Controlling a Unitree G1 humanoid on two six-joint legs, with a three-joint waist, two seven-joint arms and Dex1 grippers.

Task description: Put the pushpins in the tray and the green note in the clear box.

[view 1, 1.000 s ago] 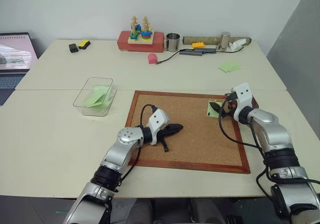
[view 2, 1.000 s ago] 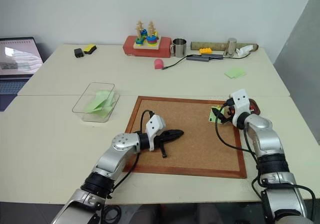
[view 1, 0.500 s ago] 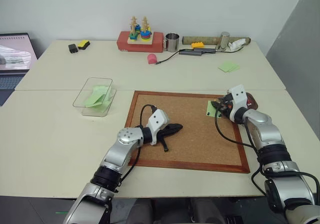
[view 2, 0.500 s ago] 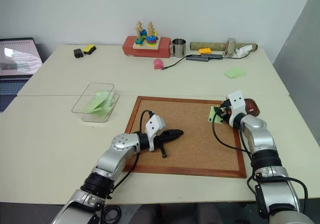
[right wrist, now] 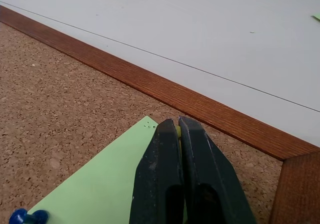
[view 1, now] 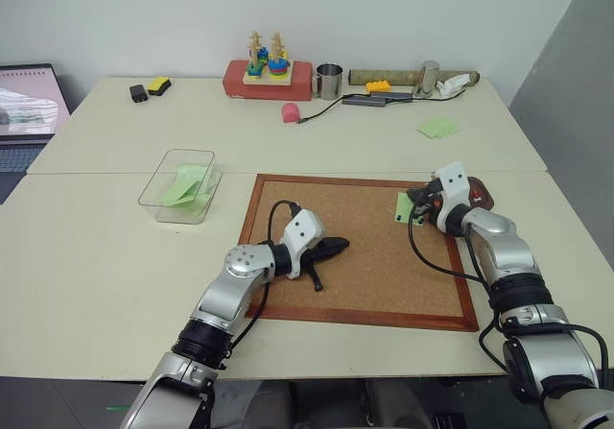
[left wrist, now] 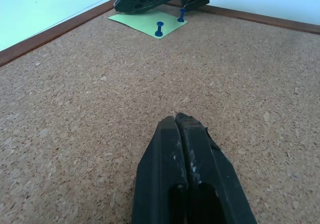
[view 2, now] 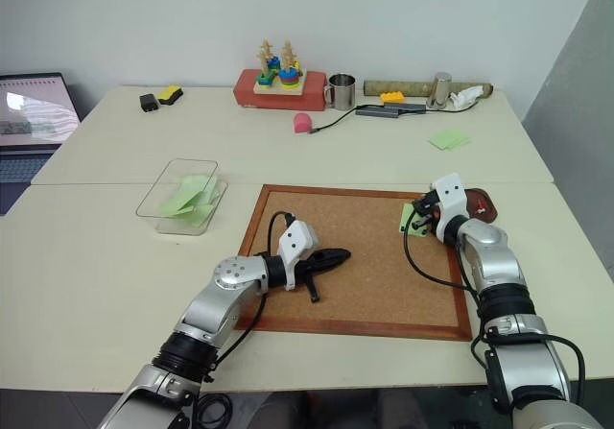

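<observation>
The green note (view 1: 403, 209) lies on the corkboard (view 1: 374, 275) near its far right corner, held by two blue pushpins (left wrist: 159, 29). My right gripper (right wrist: 178, 125) rests over the note's corner, shut, with a sliver of a yellow pushpin (right wrist: 178, 132) showing between its tips. Just to its right the dark red-brown tray (view 1: 483, 196) sits on the table. My left gripper (left wrist: 176, 120) is shut on nothing, low over the middle of the corkboard. The clear box (view 1: 163, 199) stands left of the board with green sheets inside.
A loose green sheet (view 1: 437, 128) lies on the far right of the table. Along the back edge stand a red box with a stacking toy (view 1: 270, 76), a metal mug (view 1: 331, 81) and a cable. A laptop (view 1: 27, 103) sits at the far left.
My right gripper's fingers, open a second ago, have closed at the note's corner. The left arm has stayed still.
</observation>
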